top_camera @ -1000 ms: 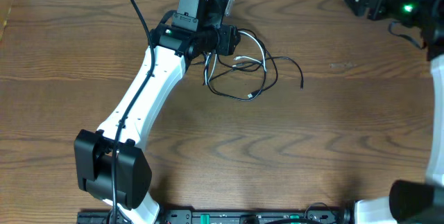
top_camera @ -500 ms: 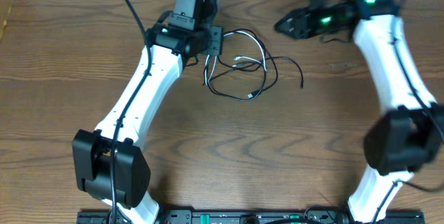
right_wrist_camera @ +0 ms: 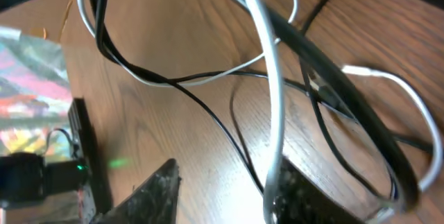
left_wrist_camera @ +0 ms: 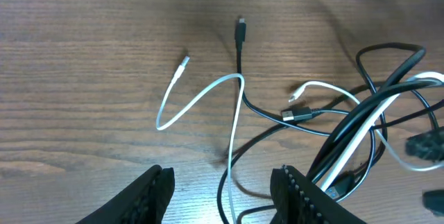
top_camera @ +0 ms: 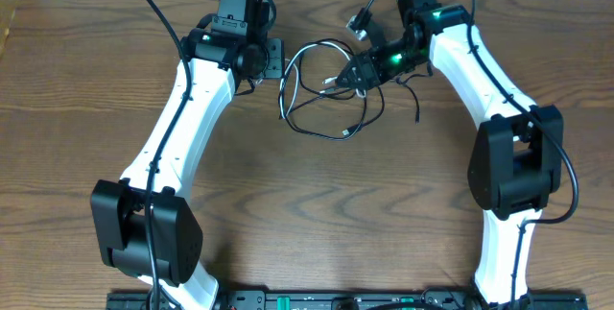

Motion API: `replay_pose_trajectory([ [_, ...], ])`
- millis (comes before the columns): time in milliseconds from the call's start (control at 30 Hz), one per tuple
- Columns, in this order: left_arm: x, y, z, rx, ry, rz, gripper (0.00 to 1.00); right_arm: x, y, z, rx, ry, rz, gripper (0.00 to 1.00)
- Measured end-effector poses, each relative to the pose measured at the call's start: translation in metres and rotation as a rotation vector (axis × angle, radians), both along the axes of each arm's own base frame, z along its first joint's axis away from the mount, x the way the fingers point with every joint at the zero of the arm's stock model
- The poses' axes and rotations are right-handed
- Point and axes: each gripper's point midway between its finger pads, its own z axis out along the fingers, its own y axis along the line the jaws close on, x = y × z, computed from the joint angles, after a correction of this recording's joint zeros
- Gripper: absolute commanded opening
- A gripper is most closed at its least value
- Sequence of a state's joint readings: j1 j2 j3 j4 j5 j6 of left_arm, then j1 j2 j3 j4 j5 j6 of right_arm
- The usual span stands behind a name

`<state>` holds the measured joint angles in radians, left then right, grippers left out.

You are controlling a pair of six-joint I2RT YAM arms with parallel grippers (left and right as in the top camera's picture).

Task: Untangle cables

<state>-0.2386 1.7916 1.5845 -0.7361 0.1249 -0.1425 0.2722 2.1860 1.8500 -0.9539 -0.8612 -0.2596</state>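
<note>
A: Where are the cables seen?
B: The black cable (left_wrist_camera: pixel 239 57) and the white cable (left_wrist_camera: pixel 201 96) are seen tangled together on the surface (top_camera: pixel 288 214), between both tools.
A: How are the tools set?
B: The left tool (left_wrist_camera: pixel 222 182) is half open, beside the tangle. The right tool (right_wrist_camera: pixel 222 182) is closing over the tangle.

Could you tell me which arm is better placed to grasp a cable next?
Probably the right: the right hand, closing, hangs close over the tangle's middle with the white cable at its fingers. The left hand, half open, sits at the tangle's edge.
</note>
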Motion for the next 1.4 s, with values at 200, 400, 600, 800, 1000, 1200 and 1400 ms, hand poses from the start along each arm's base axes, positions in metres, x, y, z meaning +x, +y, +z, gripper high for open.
replay_pose_trajectory([
  [200, 0.000, 0.000, 0.000, -0.004, 0.000, 0.006, 0.53, 0.008, 0.007, 0.002, 0.017, -0.039, 0.000, 0.01],
  [400, 0.002, -0.006, 0.003, -0.038, -0.007, -0.009, 0.54, 0.020, -0.005, 0.051, 0.046, -0.149, -0.039, 0.01],
  [600, 0.005, -0.022, 0.010, -0.117, -0.028, -0.056, 0.62, 0.020, -0.035, 0.209, 0.153, -0.505, -0.129, 0.01],
  [800, 0.010, -0.044, 0.023, -0.227, -0.066, -0.125, 0.66, -0.022, -0.061, 0.327, 0.254, -0.753, -0.198, 0.01],
  [1000, 0.012, -0.062, 0.040, -0.308, -0.116, -0.196, 0.66, -0.015, -0.076, 0.342, 0.255, -0.724, -0.342, 0.01],
  [1200, -0.002, -0.071, 0.085, -0.342, -0.212, -0.245, 0.66, 0.001, -0.094, 0.333, 0.201, -0.663, -0.489, 0.01],
  [1400, -0.030, -0.094, 0.107, -0.355, -0.230, -0.329, 0.66, 0.007, -0.100, 0.327, 0.177, -0.634, -0.548, 0.01],
])
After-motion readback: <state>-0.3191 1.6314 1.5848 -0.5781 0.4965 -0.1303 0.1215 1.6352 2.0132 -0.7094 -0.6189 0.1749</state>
